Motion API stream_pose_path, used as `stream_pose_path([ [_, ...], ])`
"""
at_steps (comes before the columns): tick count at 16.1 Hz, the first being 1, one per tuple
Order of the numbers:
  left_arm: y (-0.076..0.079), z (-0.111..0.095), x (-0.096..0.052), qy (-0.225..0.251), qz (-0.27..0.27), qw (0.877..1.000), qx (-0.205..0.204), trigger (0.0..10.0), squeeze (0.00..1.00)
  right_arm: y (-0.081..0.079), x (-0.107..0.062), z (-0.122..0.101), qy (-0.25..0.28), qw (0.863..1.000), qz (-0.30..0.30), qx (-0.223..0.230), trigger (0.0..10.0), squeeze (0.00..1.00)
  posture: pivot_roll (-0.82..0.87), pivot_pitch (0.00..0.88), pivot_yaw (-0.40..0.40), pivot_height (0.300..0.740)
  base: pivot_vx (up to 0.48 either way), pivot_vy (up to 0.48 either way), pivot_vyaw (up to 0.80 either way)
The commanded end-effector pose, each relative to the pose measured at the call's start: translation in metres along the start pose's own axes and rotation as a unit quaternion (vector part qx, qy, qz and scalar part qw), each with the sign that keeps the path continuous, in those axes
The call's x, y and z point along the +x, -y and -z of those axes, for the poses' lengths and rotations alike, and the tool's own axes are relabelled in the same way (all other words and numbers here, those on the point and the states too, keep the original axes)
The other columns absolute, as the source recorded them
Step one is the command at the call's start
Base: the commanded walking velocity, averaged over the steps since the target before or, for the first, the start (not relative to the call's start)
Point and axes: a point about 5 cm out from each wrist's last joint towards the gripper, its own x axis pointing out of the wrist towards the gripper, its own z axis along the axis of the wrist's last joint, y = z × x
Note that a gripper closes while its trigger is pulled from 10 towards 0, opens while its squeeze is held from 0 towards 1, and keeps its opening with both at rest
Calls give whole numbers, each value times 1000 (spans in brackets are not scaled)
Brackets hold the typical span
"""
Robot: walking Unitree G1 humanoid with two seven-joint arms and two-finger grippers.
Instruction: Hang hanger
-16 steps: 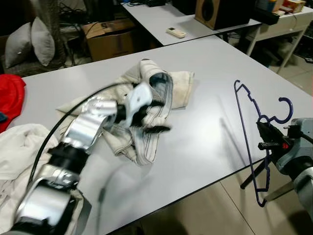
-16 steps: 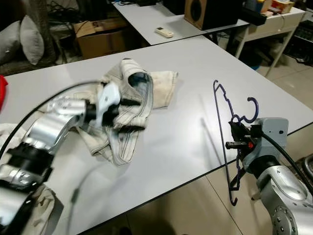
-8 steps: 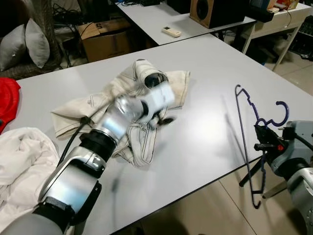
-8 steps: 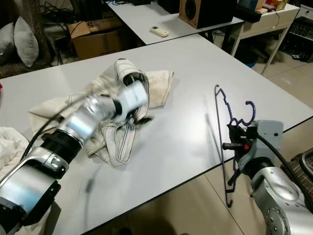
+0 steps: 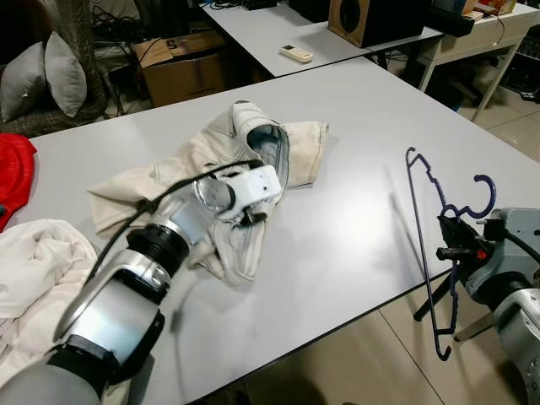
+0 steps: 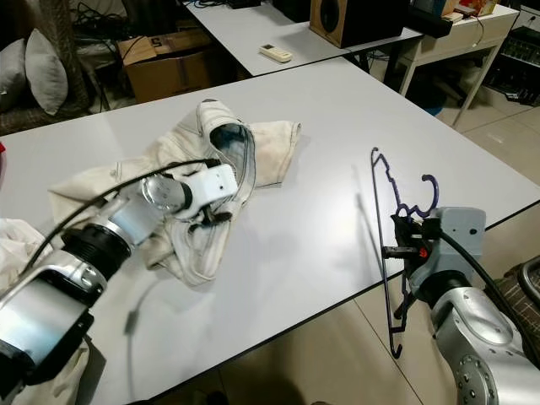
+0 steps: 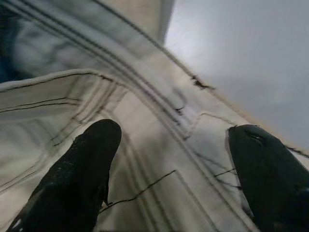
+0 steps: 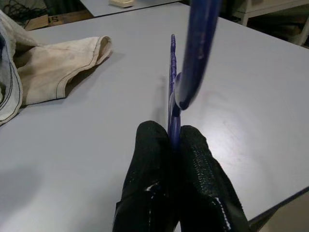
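The left gripper has dropped onto the cream trousers, fingers spread wide over the waistband, gripping nothing yet. At four o'clock off the table, the right gripper pinches the blue hanger, ready for loading

Thin blue hanger upright at table's near-right edge; hook uppermost, frame hanging below.

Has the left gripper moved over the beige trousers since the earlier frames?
Yes. The left gripper has dropped onto the trousers beside their dark waist opening.
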Motion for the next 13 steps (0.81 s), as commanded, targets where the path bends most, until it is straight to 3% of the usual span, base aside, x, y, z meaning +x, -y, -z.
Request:
stream_pose_path([
  [1, -7, 6, -4, -19, -13, 1000, 5, 0, 0, -1, 0, -2, 4, 1000, -1, -5, 10000, 0, -148, 31, 73, 740, 0, 0, 0],
  [7, -14, 14, -7, -57, -43, 996, 46, 0, 0, -2, 2, -3, 1, 1000, -7, -13, 10000, 0, -144, 30, 71, 740, 0, 0, 0],
  [13, -16, 19, -8, -90, -39, 994, 52, 0, 0, 0, 0, -2, 0, 1000, -3, -15, 10000, 0, -145, 24, 81, 740, 0, 0, 0],
])
